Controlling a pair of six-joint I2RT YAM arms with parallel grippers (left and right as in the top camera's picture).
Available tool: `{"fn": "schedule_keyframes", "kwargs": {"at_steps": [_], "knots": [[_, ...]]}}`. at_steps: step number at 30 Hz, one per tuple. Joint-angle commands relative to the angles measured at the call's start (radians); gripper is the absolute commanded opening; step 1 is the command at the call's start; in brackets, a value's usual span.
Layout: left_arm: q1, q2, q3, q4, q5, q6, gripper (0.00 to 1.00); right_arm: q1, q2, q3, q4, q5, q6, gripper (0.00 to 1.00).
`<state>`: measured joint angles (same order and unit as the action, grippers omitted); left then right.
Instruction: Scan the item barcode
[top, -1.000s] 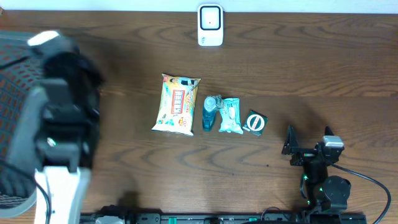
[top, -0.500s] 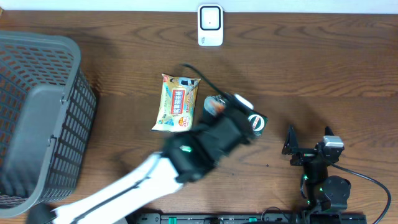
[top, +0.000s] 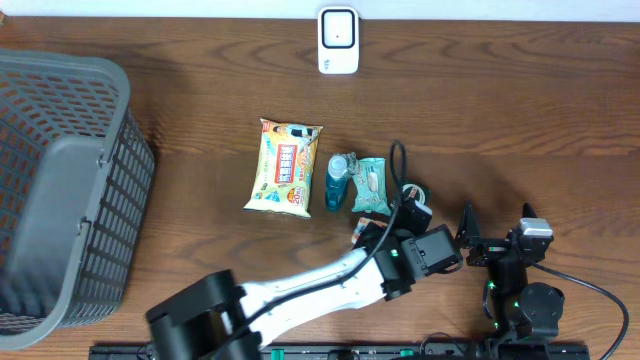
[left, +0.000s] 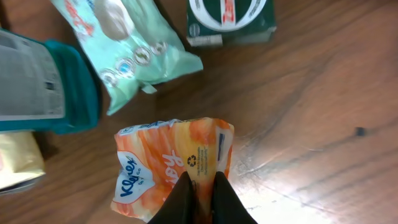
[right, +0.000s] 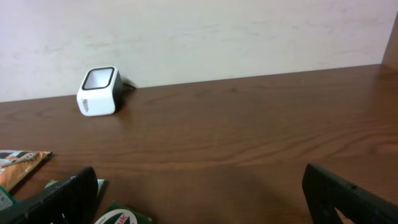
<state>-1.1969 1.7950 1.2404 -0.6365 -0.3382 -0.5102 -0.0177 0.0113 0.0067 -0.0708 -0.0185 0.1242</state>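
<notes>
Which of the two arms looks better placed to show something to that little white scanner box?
Left. The left gripper is shut on the orange Kleenex tissue pack and could probably carry it to the white box-shaped scanner. The right gripper stands open, holding nothing.

The table is dark wood, smooth, grained, with a soft sheen. The scanner is glossy white plastic. Well apart from the scanner, the basket is matt grey plastic mesh. The Kleenex pack wears shiny, crinkled film. The green box, nearer the scanner, looks like glossy card.
</notes>
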Motion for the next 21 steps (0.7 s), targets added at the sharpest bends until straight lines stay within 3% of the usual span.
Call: {"fn": "schedule_keyframes", "kwargs": {"at_steps": [1,2,4,6,10,20,21], "knots": [[0.0,0.024,0.006,0.009,-0.028,-0.03,0.39,0.019,-0.005,-0.001,-0.004,0.005,-0.009,0.99],[0.002,0.01,0.012,0.008,-0.083,-0.029,0.63,0.019,-0.005,-0.001,-0.004,0.005,-0.009,0.99],[0.008,-0.026,0.027,-0.001,-0.177,-0.016,0.8,0.019,-0.005,-0.001,-0.004,0.005,-0.009,0.99],[0.019,-0.089,0.06,-0.003,-0.255,0.048,0.91,0.019,-0.005,-0.001,-0.004,0.005,-0.009,0.99],[0.061,-0.221,0.148,-0.002,-0.319,0.207,1.0,0.019,-0.005,-0.001,-0.004,0.005,-0.009,0.99],[0.337,-0.417,0.459,0.161,-0.355,0.616,0.98,0.019,-0.005,-0.001,-0.004,0.005,-0.009,0.99],[0.4,-0.419,0.527,0.158,-0.365,0.711,0.98,0.019,-0.005,-0.001,-0.004,0.005,-0.009,0.99]]}}
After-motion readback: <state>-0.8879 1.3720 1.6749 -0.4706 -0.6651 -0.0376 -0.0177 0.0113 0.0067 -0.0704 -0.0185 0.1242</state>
